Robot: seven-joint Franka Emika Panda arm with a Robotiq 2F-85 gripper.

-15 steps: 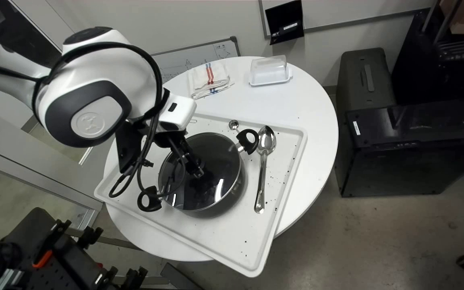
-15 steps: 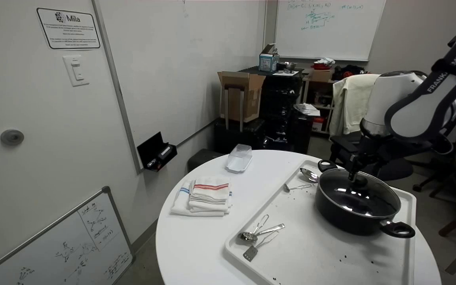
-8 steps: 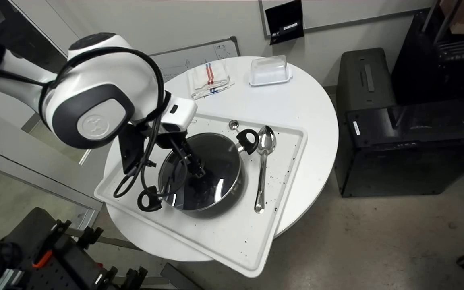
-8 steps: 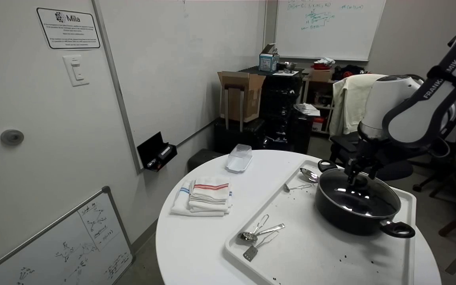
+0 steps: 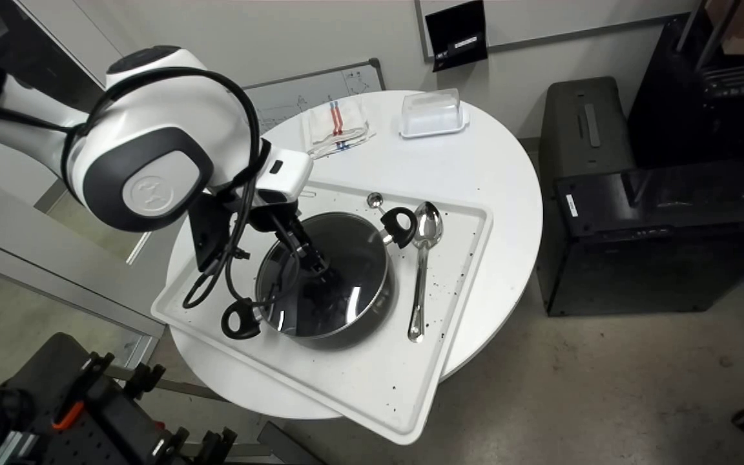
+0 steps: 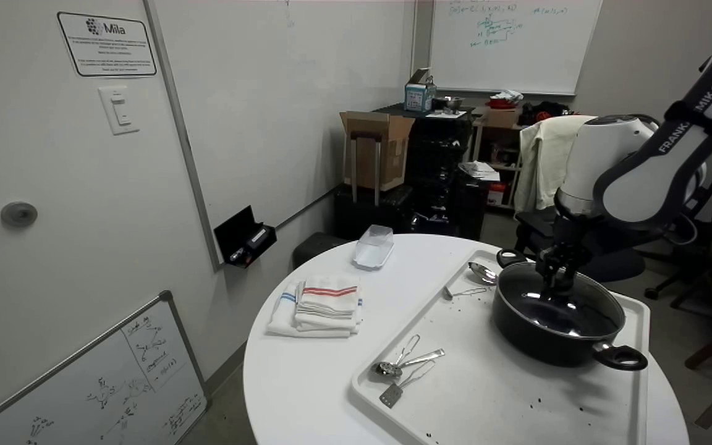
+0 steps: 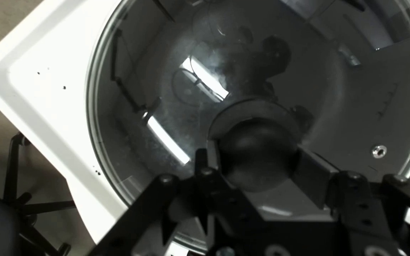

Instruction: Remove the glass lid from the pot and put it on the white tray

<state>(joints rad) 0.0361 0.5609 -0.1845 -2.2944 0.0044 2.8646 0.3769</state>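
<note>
The see-through glass lid [image 6: 591, 312] sits on the black pot [image 6: 532, 334], its rim level with the pot's edge. In the wrist view its dark round knob [image 7: 256, 133] is pinched between both finger pads, so my gripper [image 7: 256, 156] is shut on the lid by that knob. From above, in an exterior view, the gripper [image 5: 321, 266] reaches down over the lid's middle and covers the knob. Beneath the pot lies the white tray [image 5: 372, 387], with its corner also visible in the wrist view.
A large metal spoon [image 5: 420, 271] lies on the tray beside a pot handle [image 5: 400, 227]. Several small utensils [image 6: 396, 377] lie near another tray edge. Folded towels [image 6: 328, 306] and a small white box [image 6: 373, 247] rest on the round table [image 6: 306, 383].
The fingers, spread apart around the knob half a second ago, have closed on it. The arm has moved only slightly, and the pot has shifted by a hair.
</note>
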